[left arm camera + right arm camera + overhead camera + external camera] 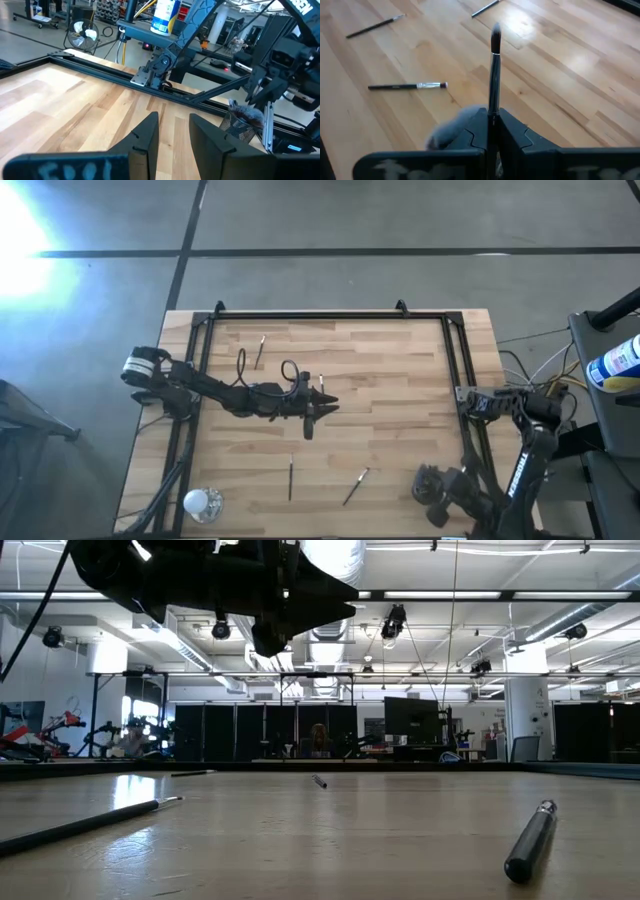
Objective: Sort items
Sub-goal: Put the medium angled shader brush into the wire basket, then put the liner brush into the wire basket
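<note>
**Right gripper.** My right gripper [492,112] is fully closed on one brush [495,60]. The handle is clamped between both fingers and the bristle tip points straight out ahead of the fingertips. In the left wrist view this gripper hangs just above the dark cup [236,129].

**Left gripper.** My left gripper [174,120] has its fingers partly spread, with a clear gap between them. It holds nothing and touches nothing. It hangs above the middle of the table [400,380], well apart from my right gripper.

**Count of items.**
- Held: one brush, in my right gripper.
- Loose on the table: four brushes in the high view.
  - One short brush [321,383] lies just beside my left gripper, on its far side.
  - One brush [260,351] lies farther off, towards the far rail.
  - Two brushes [290,480] [355,487] lie near the front edge, one of them between my two grippers.
- The right wrist view shows three of these loose brushes ahead of my right gripper, all flat on the wood.
- In the dark cup: fluffy brush heads [248,115] rise above the rim. I cannot tell how many.

**Count of cups.** One dark cup, under my right gripper. One silver cup [200,502], at the front corner on my left gripper's side, well apart from it.
</note>
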`<state>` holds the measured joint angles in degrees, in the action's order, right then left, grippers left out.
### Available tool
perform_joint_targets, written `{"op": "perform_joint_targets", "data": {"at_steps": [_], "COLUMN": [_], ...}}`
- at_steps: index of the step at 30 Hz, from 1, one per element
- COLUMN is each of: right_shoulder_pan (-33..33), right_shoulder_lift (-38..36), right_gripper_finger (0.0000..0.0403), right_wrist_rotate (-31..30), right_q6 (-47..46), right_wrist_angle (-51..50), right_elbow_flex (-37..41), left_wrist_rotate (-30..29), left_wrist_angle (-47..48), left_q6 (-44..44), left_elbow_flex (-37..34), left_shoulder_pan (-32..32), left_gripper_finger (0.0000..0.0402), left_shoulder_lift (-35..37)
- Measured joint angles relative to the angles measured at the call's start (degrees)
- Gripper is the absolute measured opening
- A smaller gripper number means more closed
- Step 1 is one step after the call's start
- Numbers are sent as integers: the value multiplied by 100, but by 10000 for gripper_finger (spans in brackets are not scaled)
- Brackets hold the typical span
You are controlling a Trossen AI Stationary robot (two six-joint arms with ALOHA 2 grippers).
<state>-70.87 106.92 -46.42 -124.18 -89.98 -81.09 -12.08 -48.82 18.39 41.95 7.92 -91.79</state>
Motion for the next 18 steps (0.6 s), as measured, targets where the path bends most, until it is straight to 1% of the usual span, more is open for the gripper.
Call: {"op": "perform_joint_targets", "data": {"at_steps": [11, 15, 18], "right_shoulder_pan": [-140, -140, -140], "right_shoulder_lift": [618, 639, 548], "right_gripper_finger": [16, 42, 64], "right_wrist_rotate": [-19, 51, 270], "right_q6": [-38, -128, -146], "right_wrist_angle": [40, 58, 75], "right_elbow_flex": [8, -19, -19], "left_wrist_rotate": [0, 0, 0], "left_wrist_angle": [7, 7, 7], "left_q6": [9, 9, 9], "left_elbow_flex": [0, 0, 0], "left_shoulder_pan": [0, 0, 0], "left_gripper_finger": [100, 100, 100], "left_shoulder_lift": [0, -2, -2]}}
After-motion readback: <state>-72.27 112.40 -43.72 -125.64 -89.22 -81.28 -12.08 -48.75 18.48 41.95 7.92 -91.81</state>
